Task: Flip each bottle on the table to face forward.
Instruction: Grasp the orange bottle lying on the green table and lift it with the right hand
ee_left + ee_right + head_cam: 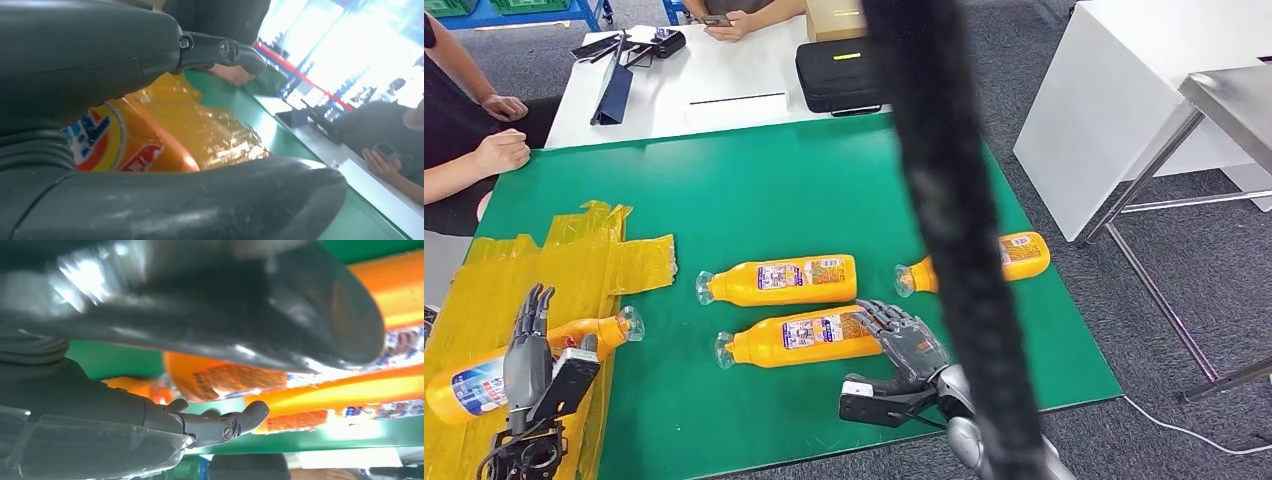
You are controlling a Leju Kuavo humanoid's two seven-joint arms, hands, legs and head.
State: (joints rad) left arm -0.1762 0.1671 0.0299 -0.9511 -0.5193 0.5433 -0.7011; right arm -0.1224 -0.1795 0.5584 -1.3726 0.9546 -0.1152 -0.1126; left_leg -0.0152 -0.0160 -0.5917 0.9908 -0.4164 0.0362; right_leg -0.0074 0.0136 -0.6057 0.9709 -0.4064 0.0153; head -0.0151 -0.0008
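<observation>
Four orange bottles lie on their sides on the green table (724, 190). The left bottle (604, 330) rests on a yellow tape patch, and my left hand (529, 350) lies over its middle with fingers stretched straight; the left wrist view has this bottle (130, 145) between thumb and fingers, ungripped. Two bottles lie mid-table, a far one (784, 280) and a near one (799, 338). My right hand (904, 345) is at the near one's base, fingers spread just above it. The right wrist view looks past the hand (150, 315) at the near bottle (310, 410). The right bottle (1024, 255) is partly hidden.
A black bar (954, 250) close to the camera crosses the head view. Yellow tape (574, 260) covers the table's left part. A person's hands (499, 150) rest at the far left edge. Behind stands a white table (724, 70) with a black case (839, 75); a white cabinet (1124, 100) stands at the right.
</observation>
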